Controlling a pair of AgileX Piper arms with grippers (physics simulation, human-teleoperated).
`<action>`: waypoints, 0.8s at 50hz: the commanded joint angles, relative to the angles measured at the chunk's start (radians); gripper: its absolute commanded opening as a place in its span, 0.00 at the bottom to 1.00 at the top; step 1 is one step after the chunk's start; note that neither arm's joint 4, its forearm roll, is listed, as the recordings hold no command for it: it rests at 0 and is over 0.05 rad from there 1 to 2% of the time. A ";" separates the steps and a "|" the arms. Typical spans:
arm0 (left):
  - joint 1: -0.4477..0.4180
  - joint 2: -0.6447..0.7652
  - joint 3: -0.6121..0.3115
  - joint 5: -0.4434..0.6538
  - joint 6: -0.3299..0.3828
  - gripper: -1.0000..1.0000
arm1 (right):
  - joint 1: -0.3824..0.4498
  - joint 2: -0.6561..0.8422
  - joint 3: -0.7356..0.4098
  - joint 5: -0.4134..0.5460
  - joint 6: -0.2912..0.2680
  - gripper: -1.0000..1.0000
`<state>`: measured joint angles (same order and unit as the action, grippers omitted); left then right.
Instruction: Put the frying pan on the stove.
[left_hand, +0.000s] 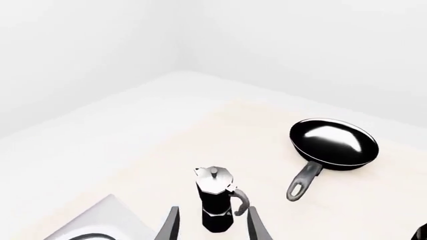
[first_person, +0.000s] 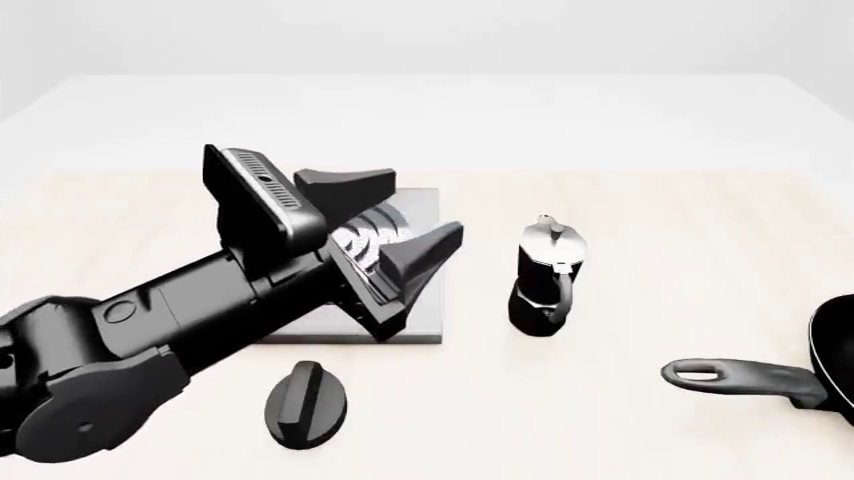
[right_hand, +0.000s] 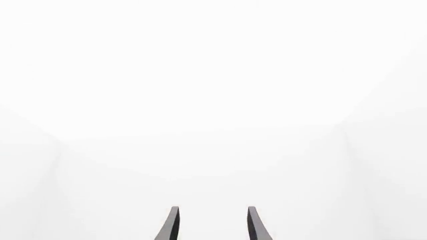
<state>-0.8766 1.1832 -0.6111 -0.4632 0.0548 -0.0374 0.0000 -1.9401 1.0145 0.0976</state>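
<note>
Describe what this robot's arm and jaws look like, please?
The left arm is matte black with chunky rounded segments and round joint caps. A flat dark box with a grey-edged face sits on its wrist. Its left gripper ends in two black wedge-shaped jaws that taper to thin tips. No cables or markings show. Of the right gripper only two thin dark tips are visible, in its own wrist view.

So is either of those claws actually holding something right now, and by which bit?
No, nothing is held. The left gripper is open above the stove; the right gripper is open on empty air.
</note>
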 joint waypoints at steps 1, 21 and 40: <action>-0.043 0.066 -0.054 -0.004 -0.004 1.00 | 0.002 0.000 -0.010 0.008 0.001 1.00; -0.122 0.169 -0.109 -0.055 -0.027 1.00 | 0.011 0.000 -0.026 0.023 0.000 1.00; -0.161 0.266 -0.166 -0.097 -0.048 1.00 | 0.016 0.000 -0.028 0.023 -0.002 1.00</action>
<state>-1.0156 1.3941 -0.7494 -0.5389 0.0196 -0.0250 0.0001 -1.9653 1.0360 0.0965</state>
